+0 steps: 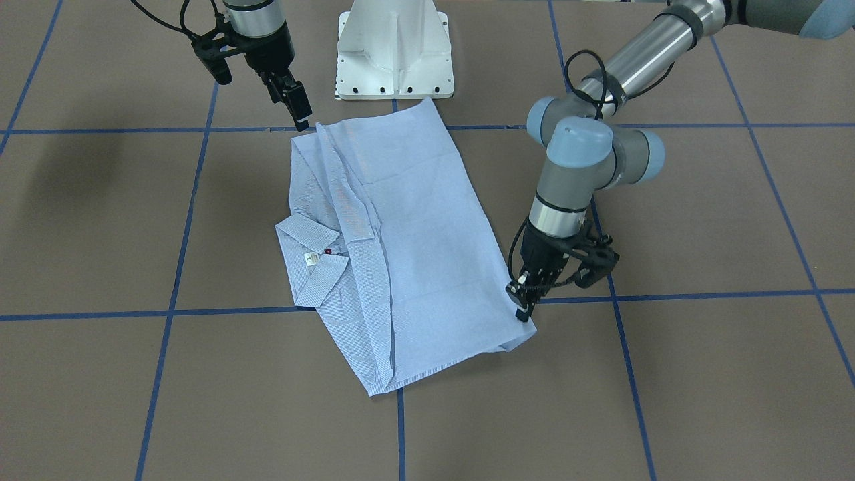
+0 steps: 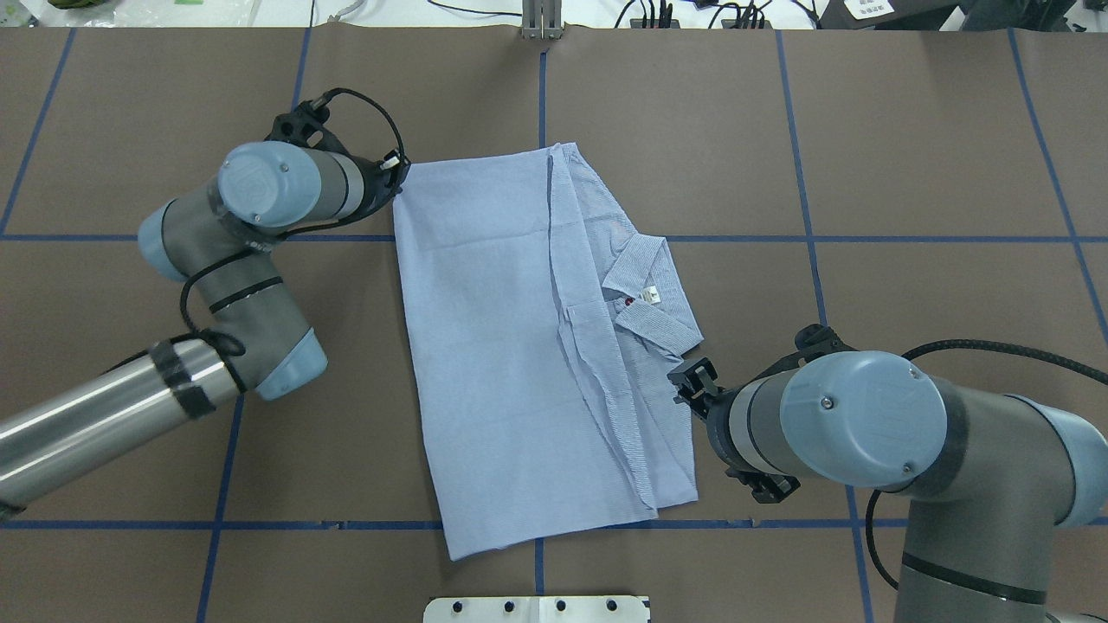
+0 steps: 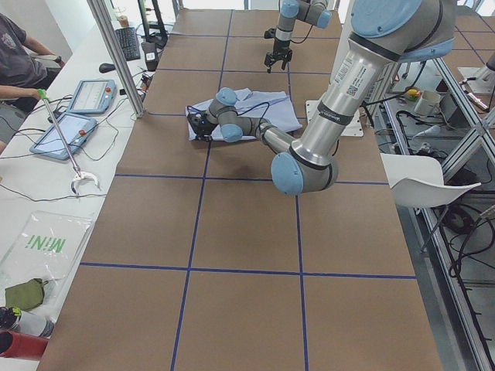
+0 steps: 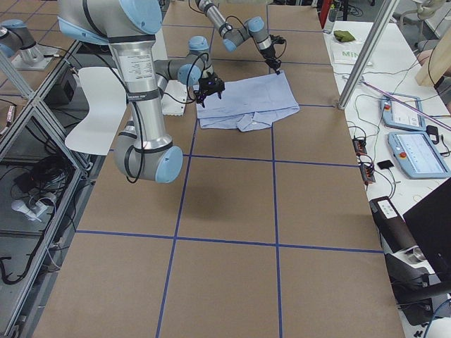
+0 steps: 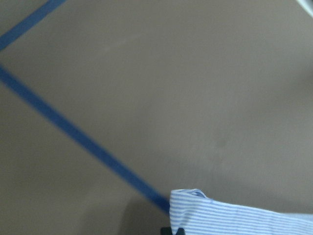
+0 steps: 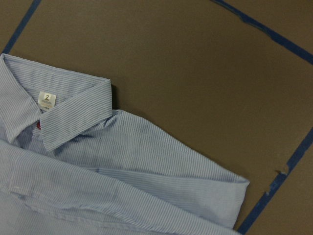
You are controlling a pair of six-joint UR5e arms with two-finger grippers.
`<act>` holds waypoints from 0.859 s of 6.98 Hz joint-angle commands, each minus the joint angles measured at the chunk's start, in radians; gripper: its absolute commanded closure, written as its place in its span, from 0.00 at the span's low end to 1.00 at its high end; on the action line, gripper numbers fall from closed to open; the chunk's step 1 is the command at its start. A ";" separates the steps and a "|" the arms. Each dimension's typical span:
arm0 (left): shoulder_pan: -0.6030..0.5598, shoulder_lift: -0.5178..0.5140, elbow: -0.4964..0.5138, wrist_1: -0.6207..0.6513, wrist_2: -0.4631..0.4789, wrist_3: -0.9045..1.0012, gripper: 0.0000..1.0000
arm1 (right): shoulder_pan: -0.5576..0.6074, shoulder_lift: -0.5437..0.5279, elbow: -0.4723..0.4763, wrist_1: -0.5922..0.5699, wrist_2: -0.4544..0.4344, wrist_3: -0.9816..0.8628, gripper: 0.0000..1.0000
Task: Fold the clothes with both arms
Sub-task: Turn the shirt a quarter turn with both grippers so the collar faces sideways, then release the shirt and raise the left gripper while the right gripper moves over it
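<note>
Lying folded on the worktop point(image 2: 909, 173), striped shirt point(image 2: 502, 363); left fingers point(image 1: 523, 308) apparently pinched on its 10 o'clock corner, right fingers point(image 1: 294, 105) wide open, empty.

Left arm point(image 2: 225, 285) bent at elbow, wrist angled down, left gripper point(image 1: 523, 308) low, fingers close together. Right arm point(image 2: 874, 424) reaches in, right gripper point(image 1: 294, 107) raised, pointing down, fingers wide open, nothing between them
</note>
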 commanded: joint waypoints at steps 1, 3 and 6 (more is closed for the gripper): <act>-0.059 -0.116 0.208 -0.110 -0.001 0.058 1.00 | 0.009 0.034 -0.023 0.004 -0.023 -0.002 0.00; -0.077 -0.075 0.105 -0.114 -0.015 0.078 0.50 | -0.001 0.195 -0.179 0.007 -0.104 -0.003 0.00; -0.142 0.219 -0.286 -0.101 -0.146 0.122 0.50 | -0.046 0.212 -0.244 0.002 -0.105 -0.440 0.00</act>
